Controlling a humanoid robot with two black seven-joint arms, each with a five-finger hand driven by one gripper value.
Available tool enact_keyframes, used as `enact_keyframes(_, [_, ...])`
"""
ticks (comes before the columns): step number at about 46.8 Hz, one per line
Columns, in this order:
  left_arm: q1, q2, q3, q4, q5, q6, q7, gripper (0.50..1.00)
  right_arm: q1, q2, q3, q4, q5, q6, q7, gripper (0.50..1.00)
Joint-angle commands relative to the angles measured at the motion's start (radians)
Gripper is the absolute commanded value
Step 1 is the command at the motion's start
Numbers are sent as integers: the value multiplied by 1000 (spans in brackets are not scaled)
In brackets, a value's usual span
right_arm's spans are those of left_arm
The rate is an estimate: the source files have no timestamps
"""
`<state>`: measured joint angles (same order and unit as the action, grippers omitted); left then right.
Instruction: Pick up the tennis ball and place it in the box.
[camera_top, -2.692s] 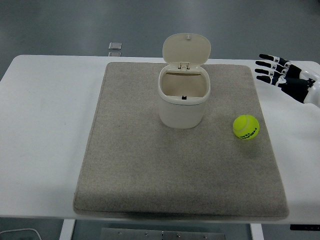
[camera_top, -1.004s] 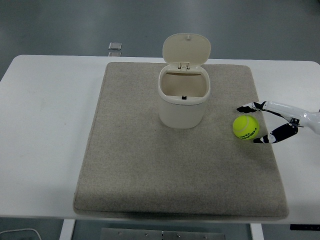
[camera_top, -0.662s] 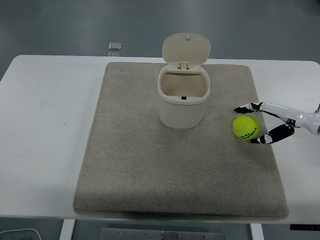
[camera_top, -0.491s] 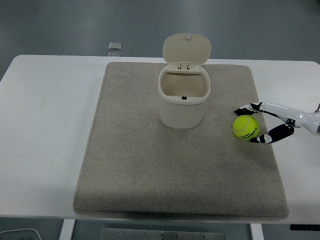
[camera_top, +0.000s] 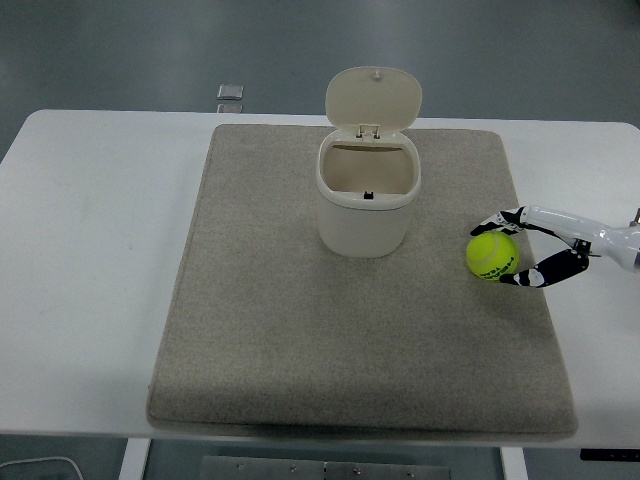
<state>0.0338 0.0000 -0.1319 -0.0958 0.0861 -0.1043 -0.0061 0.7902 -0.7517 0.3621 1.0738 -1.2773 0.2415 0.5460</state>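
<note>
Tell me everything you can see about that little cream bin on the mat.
The bin is a small cream tub, plastic by the look, with rounded corners and a thicker rim. Its hinged lid stands open and upright at the back. The inside looks empty, and there is a small dark catch on the front rim. It stands upright on the grey mat, toward the back, touched by nothing else.

right arm (camera_top: 625, 240) cut off, box (camera_top: 367, 205) floor hidden
</note>
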Motion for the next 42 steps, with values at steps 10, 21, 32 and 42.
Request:
enact_keyframes(10, [0, 0, 0, 1, 0, 0, 0, 992, 12, -15, 20, 11, 24, 36, 15, 500])
enact_keyframes(21, [0, 0, 0, 1, 1, 0, 0, 992, 95, -67, 38, 61, 110, 111, 15, 500])
enact_keyframes(32, [0, 0, 0, -1, 1, 0, 0, 992, 126, -64, 60, 126, 116, 113, 14, 500])
enact_keyframes(42, [0, 0, 0, 1, 1, 0, 0, 992, 150, -49, 104, 147, 125, 114, 20, 500])
